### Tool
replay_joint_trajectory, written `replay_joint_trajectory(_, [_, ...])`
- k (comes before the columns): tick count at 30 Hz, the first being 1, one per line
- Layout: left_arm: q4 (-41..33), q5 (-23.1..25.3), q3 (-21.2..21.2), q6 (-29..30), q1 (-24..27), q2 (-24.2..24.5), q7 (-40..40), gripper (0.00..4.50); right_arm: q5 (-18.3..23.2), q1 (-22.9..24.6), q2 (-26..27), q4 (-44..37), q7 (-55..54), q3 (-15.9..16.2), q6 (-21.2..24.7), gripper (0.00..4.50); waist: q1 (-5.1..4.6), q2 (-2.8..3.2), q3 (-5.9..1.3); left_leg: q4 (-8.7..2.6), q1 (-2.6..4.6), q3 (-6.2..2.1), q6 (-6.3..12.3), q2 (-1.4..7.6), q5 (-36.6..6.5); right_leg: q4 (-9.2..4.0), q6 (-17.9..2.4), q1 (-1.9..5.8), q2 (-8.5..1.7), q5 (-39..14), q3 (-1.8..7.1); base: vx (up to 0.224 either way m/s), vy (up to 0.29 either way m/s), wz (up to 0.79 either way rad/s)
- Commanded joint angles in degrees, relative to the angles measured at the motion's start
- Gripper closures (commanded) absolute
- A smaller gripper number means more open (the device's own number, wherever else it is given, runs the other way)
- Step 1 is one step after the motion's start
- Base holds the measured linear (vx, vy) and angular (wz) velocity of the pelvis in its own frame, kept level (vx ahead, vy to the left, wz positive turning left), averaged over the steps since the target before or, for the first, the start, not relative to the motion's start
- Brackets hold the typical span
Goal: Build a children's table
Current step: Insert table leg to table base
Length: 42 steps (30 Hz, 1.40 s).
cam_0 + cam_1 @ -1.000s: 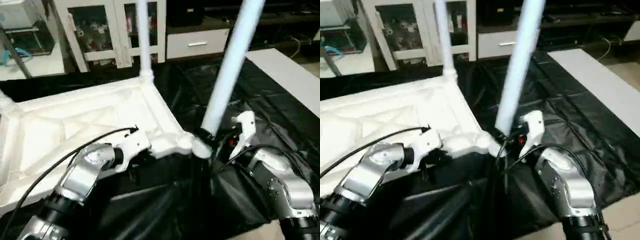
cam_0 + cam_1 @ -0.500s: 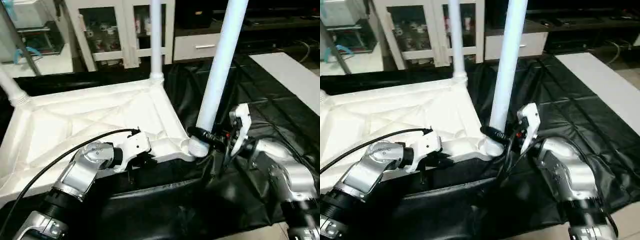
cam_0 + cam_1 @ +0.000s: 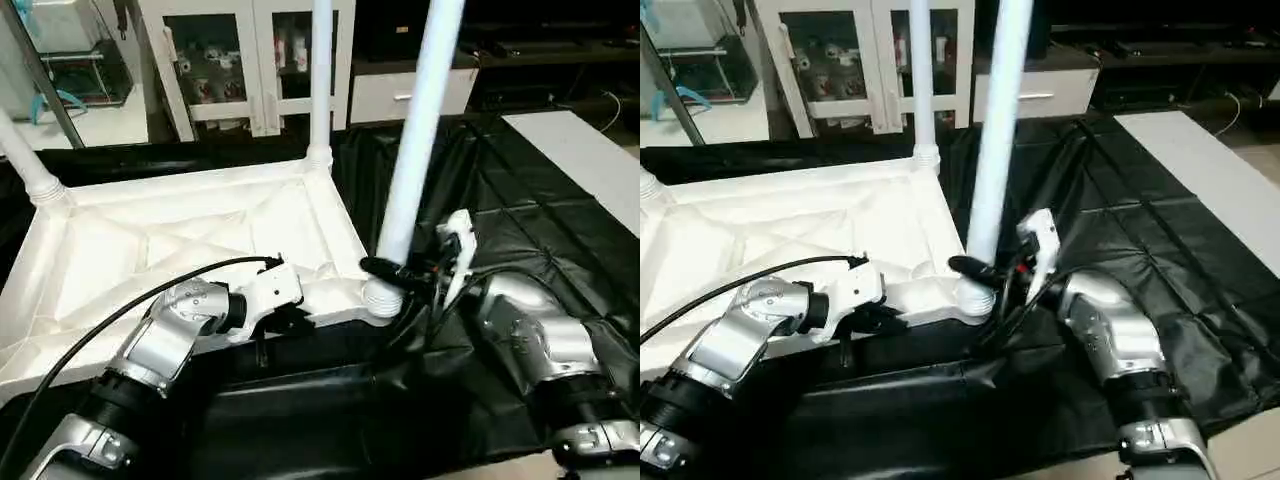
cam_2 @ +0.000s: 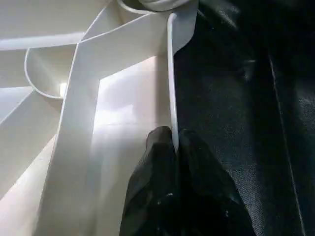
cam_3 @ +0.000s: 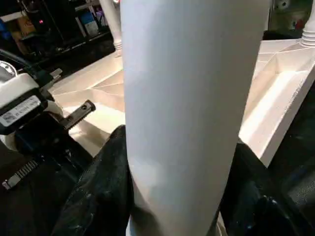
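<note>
Presumably steadying: left gripper [image 4: 174,147] pinched on tabletop [image 3: 150,250] rim, left of centre frame; right gripper [image 3: 400,272] clamped around leg [image 3: 412,140] base at centre, likely seating it in socket.

The leg [image 3: 415,120] in the right gripper [image 3: 392,271] now stands nearly upright, apparently seated deeper in its corner socket [image 3: 380,296].

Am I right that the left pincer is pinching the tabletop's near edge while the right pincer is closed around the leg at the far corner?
Not quite. The right pincer grips the leg at the near corner socket, right beside it, as the left eye view shows; the far-corner leg stands untouched. The left pincer does pinch the tabletop edge.
</note>
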Motion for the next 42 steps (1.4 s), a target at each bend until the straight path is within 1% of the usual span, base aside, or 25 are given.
replay_joint_trajectory(1, [1.40,-1.26,-2.37,-2.00,0.77,-0.75,-2.48,4.50,-1.41,-0.12,0.30,2.39,-0.42,-0.17,-1.05,2.64,-0.14,-1.19,-3.12,-4.56,3.09,-2.96,-0.33,6.36,-14.70,-4.69,-13.07,-0.04,-5.09,-7.71,2.43,0.000,0.000,0.00])
replay_joint_trajectory(4, [1.58,-1.30,-2.37,-2.14,0.68,-0.69,-2.71,4.50,-1.48,-0.65,1.17,4.97,-1.44,-1.44,-2.59,2.64,-0.19,-1.19,-3.19,-4.65,3.00,-3.03,-0.91,6.33,-15.10,-4.61,-13.16,0.07,-5.16,-7.07,2.47,0.000,0.000,0.00])
replay_joint_trajectory(8, [1.77,-1.35,-2.29,-2.24,0.60,-0.54,-2.86,4.50,-1.28,-0.89,1.95,7.10,-2.16,-2.27,-3.93,2.64,-0.31,-1.18,-3.23,-4.66,2.87,-3.01,-0.41,6.26,-14.54,-4.43,-13.68,0.18,-5.12,-5.08,2.37,0.000,0.000,0.00])
replay_joint_trajectory(11, [2.09,-1.17,-1.99,-2.45,0.40,-0.62,-2.28,4.50,-0.23,-0.52,3.18,7.69,-2.71,-3.74,-5.22,2.64,-0.28,-1.28,-3.12,-4.68,2.82,-3.04,-0.46,6.31,-15.52,-4.64,-13.49,0.15,-5.24,-7.04,2.48,0.000,0.000,0.00])
replay_joint_trajectory(12, [2.16,-1.12,-1.92,-2.50,0.35,-0.66,-2.11,4.50,-0.06,-0.42,3.34,7.69,-2.74,-3.97,-5.42,2.64,-0.27,-1.24,-3.07,-4.70,2.90,-3.10,-0.78,6.35,-16.31,-4.75,-13.33,0.01,-5.32,-8.46,2.53,0.000,0.000,0.00])
replay_joint_trajectory(13, [2.51,-1.06,-1.67,-2.53,0.14,-0.91,-1.61,4.50,0.31,0.26,3.86,7.34,-2.91,-4.64,-6.16,2.64,-0.30,-1.41,-3.04,-4.78,2.90,-3.15,-1.10,6.41,-16.87,-4.85,-13.11,0.03,-5.36,-9.43,2.56,0.000,0.000,0.00])
replay_joint_trajectory(17, [3.35,-0.87,-1.08,-2.86,-0.38,-1.57,-0.19,4.50,0.46,2.63,4.71,5.85,-3.11,-5.28,-8.01,2.64,-0.22,-1.33,-2.75,-5.04,3.23,-3.24,-2.47,6.53,-20.09,-5.25,-12.10,-0.49,-5.43,-12.72,2.75,0.000,0.000,0.00])
replay_joint_trajectory(18, [4.00,-0.80,-0.70,-3.04,-0.83,-1.97,0.59,4.50,0.12,4.25,5.22,5.41,-3.41,-5.27,-9.68,2.64,-0.22,-1.14,-2.67,-5.13,3.27,-3.43,-3.28,6.48,-21.90,-5.40,-11.64,-0.49,-5.59,-15.06,2.77,0.000,0.000,0.00])
replay_joint_trajectory(19, [4.47,-0.75,-0.47,-3.15,-1.16,-2.24,1.09,4.50,-0.19,5.40,5.52,5.23,-3.70,-5.14,-10.93,2.64,-0.20,-1.23,-2.43,-5.20,3.59,-3.49,-4.22,6.54,-24.17,-5.79,-10.94,-0.89,-5.68,-17.89,2.93,0.000,0.000,0.00])
replay_joint_trajectory(20, [4.55,-0.74,-0.44,-3.17,-1.23,-2.28,1.16,4.50,-0.27,5.62,5.58,5.21,-3.76,-5.12,-11.18,2.64,-0.21,-1.30,-2.46,-5.26,3.64,-3.58,-4.59,6.57,-24.76,-5.87,-10.58,-0.85,-5.76,-18.82,2.97,0.000,0.000,0.00])
replay_joint_trajectory(21, [5.26,-0.67,-0.28,-3.35,-1.76,-2.63,1.58,4.50,-1.14,7.37,6.08,5.21,-4.15,-4.93,-13.25,2.64,-0.21,-1.18,-2.41,-5.37,3.69,-3.78,-5.20,6.58,-26.00,-6.01,-10.03,-0.96,-5.82,-20.36,3.03,0.000,0.000,0.00])
replay_joint_trajectory(23, [5.86,-0.57,-0.05,-3.50,-2.24,-3.06,2.33,4.50,-2.09,8.47,6.55,5.38,-5.03,-5.01,-15.51,2.64,-0.06,-1.13,-2.37,-5.46,3.95,-3.91,-5.91,6.69,-27.66,-6.25,-9.30,-1.31,-5.91,-21.65,3.18,0.000,0.000,0.00])
replay_joint_trajectory(24, [6.20,-0.54,0.03,-3.60,-2.49,-3.24,2.54,4.50,-2.67,9.04,6.76,5.46,-5.31,-4.98,-16.73,2.64,-0.03,-0.93,-2.35,-5.58,3.90,-4.07,-6.36,6.70,-28.44,-6.24,-9.17,-1.32,-5.87,-21.90,3.16,0.000,0.000,0.00])
replay_joint_trajectory(26, [6.44,-0.53,0.08,-3.66,-2.67,-3.35,2.64,4.50,-3.06,9.40,6.90,5.51,-5.47,-4.95,-17.53,2.64,-0.16,-0.96,-2.24,-5.84,3.85,-4.17,-6.96,6.65,-30.08,-6.32,-8.78,-1.41,-5.79,-22.76,3.10,0.000,0.000,0.00])
replay_joint_trajectory(27, [7.12,-0.40,0.09,-4.10,-3.11,-3.57,2.91,4.50,-4.55,10.92,7.24,5.38,-6.18,-4.47,-20.15,2.64,-0.21,-0.75,-2.22,-5.96,3.87,-4.33,-7.39,6.64,-31.34,-6.36,-8.55,-1.39,-5.81,-23.53,3.08,0.000,0.000,0.00])
replay_joint_trajectory(28, [7.35,-0.33,0.07,-4.28,-3.26,-3.63,3.02,4.50,-5.06,11.48,7.37,5.30,-6.50,-4.31,-21.11,2.64,-0.08,-0.84,-2.26,-5.90,4.26,-4.20,-7.73,6.65,-32.25,-6.70,-8.07,-1.78,-5.88,-24.11,3.18,0.000,0.000,0.00])
replay_joint_trajectory(29, [7.49,-0.31,0.06,-4.36,-3.37,-3.69,3.08,4.50,-5.60,11.86,7.39,5.27,-6.84,-4.13,-21.96,2.64,-0.07,-0.84,-2.26,-5.88,4.37,-4.29,-7.74,6.66,-32.47,-6.79,-8.02,-1.83,-5.97,-24.11,3.27,0.000,0.000,0.00])
replay_joint_trajectory(31, [7.72,-0.25,0.09,-4.43,-3.54,-3.80,3.04,4.50,-6.30,12.41,7.36,5.04,-7.60,-3.83,-22.89,2.64,-0.12,-0.74,-2.16,-6.19,4.14,-4.35,-7.80,6.74,-32.98,-6.82,-7.66,-1.72,-5.86,-23.97,3.25,0.000,0.000,0.00])
replay_joint_trajectory(34, [8.13,0.10,0.06,-4.76,-3.80,-3.84,2.92,4.50,-8.96,12.94,6.14,5.76,-8.50,-2.23,-24.80,2.64,-0.31,-0.63,-2.09,-6.51,4.12,-4.50,-8.62,6.64,-35.12,-6.81,-7.13,-1.76,-5.64,-24.90,3.06,0.000,0.000,0.00])
replay_joint_trajectory(36, [8.29,0.22,-0.08,-4.90,-3.89,-3.71,2.65,4.50,-10.58,12.97,5.28,6.32,-8.44,-0.83,-24.47,2.64,-0.35,-0.66,-1.94,-6.46,4.51,-4.54,-9.18,6.58,-37.38,-7.27,-6.47,-2.14,-5.75,-27.12,3.17,0.000,0.000,0.00])
replay_joint_trajectory(37, [8.30,0.23,-0.11,-4.91,-3.90,-3.68,2.58,4.50,-10.69,12.97,5.18,6.35,-8.35,-0.65,-24.26,2.64,-0.39,-0.62,-1.95,-6.49,4.53,-4.73,-9.06,6.60,-37.90,-7.38,-6.34,-2.01,-5.92,-27.79,3.19,0.000,0.000,0.00])
replay_joint_trajectory(39, [8.36,0.27,-0.20,-5.01,-3.95,-3.55,2.16,4.50,-11.07,12.82,4.79,6.38,-8.16,-0.12,-22.98,2.64,-0.50,-0.64,-2.06,-6.81,4.39,-4.77,-9.00,6.61,-37.59,-7.41,-6.15,-1.77,-5.77,-26.96,3.03,0.000,0.000,0.00])
replay_joint_trajectory(40, [8.40,0.28,-0.22,-5.19,-3.95,-3.34,1.60,4.50,-11.16,12.14,4.26,6.50,-7.66,0.34,-20.90,2.64,-0.49,-0.60,-2.08,-6.87,4.45,-4.76,-9.10,6.62,-37.68,-7.42,-6.14,-1.79,-5.70,-26.55,3.00,0.000,0.000,0.00])
replay_joint_trajectory(41, [8.40,0.28,-0.22,-5.19,-3.95,-3.34,1.60,4.50,-11.16,12.14,4.26,6.50,-7.66,0.34,-20.90,2.64,-0.58,-0.61,-2.01,-6.99,4.54,-4.72,-9.29,6.62,-38.23,-7.38,-6.26,-1.96,-5.51,-25.87,2.98,0.000,0.000,0.00])
replay_joint_trajectory(42, [8.52,0.34,-0.25,-5.46,-4.00,-3.19,1.36,4.50,-11.13,11.30,3.83,6.91,-7.34,0.58,-19.23,2.64,-0.68,-0.72,-1.99,-6.92,4.80,-4.60,-9.50,6.54,-39.21,-7.44,-6.34,-2.19,-5.44,-26.19,2.99,0.000,0.000,0.00])
